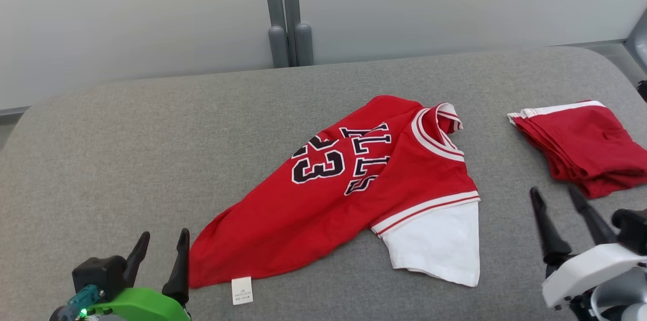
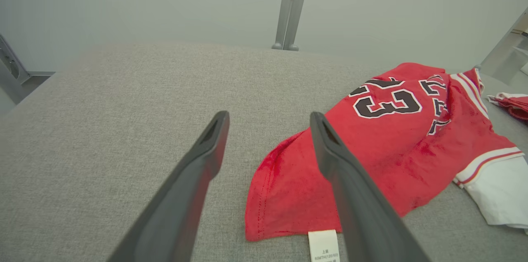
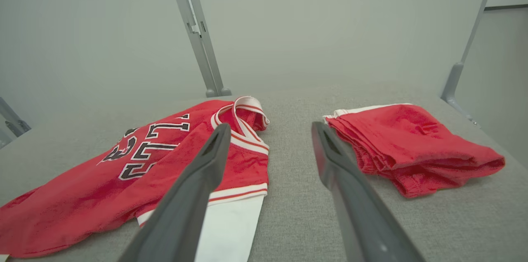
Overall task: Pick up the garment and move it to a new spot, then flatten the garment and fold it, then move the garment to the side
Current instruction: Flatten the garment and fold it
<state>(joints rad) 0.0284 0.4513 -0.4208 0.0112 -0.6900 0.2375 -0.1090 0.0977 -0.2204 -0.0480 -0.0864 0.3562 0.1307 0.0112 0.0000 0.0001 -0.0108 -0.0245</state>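
- Grey fabric tabletop (image 1: 151, 159): a crumpled red number-23 jersey (image 1: 313, 210) with a white sleeve (image 1: 440, 245) lies mid-surface, care label (image 1: 241, 290) at its near hem.
- Left gripper (image 1: 166, 233) spread wide, empty, just beside that hem.
- Right gripper (image 1: 553, 190) likewise agape, holding nothing, near a folded red garment (image 1: 586, 149).

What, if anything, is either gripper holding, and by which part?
Nothing is held. The left gripper and right gripper are both open and empty; the red jersey lies crumpled on the grey surface.

Head high, wrists low; all share jersey (image 1: 303, 210)
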